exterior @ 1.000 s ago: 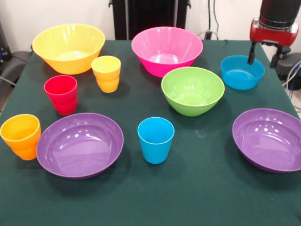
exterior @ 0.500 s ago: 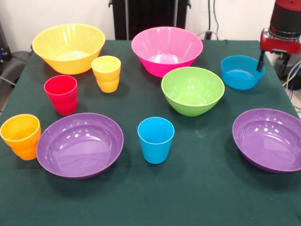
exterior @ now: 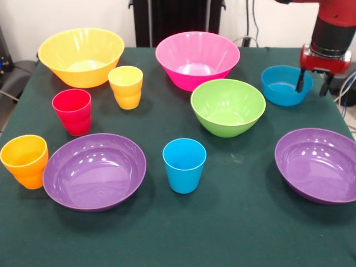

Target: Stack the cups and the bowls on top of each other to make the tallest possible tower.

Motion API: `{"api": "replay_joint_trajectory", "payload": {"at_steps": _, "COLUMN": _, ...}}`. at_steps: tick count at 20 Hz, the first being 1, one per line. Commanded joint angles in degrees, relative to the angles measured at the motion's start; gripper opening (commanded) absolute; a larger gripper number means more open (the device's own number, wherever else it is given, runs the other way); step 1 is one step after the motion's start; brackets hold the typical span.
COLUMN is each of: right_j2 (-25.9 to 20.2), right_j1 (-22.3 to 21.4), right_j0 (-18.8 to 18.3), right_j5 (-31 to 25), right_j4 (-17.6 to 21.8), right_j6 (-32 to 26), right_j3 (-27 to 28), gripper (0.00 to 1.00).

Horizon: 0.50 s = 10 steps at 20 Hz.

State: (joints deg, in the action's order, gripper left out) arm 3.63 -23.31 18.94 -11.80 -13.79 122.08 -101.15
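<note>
**Straddling the small blue bowl's rim, nothing stacked**

Looking across the green table, I see every piece standing on its own, with no tower built. The orange-yellow bowl sits at the back left and the pink bowl at back centre. Two purple bowls lie toward the front: the left purple bowl and the right purple bowl, the latter cut by the frame edge. The lime green bowl is mid-table, just in front of the pink one. The small blue bowl sits at the right rear.

The red arm comes down over that bowl. My gripper is spread apart, one finger inside the bowl's right rim and the other outside it; I see nothing clamped between them.

Of the cups, the blue cup stands front centre, the red cup left, the yellow cup just behind it, and the orange cup beside the left purple bowl.
</note>
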Motion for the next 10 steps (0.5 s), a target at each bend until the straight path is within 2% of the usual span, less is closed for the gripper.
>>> {"api": "replay_joint_trajectory", "payload": {"at_steps": 1, "right_j2": -2.47, "right_j1": 1.30, "right_j0": -1.69, "right_j5": 3.29, "right_j4": -1.10, "right_j6": 10.05, "right_j3": -1.55, "gripper": 1.00}}
{"api": "replay_joint_trajectory", "payload": {"at_steps": 10, "right_j2": -4.59, "right_j1": 1.75, "right_j0": -4.06, "right_j5": 3.52, "right_j4": -1.15, "right_j6": 9.82, "right_j3": -2.35, "gripper": 1.00}}
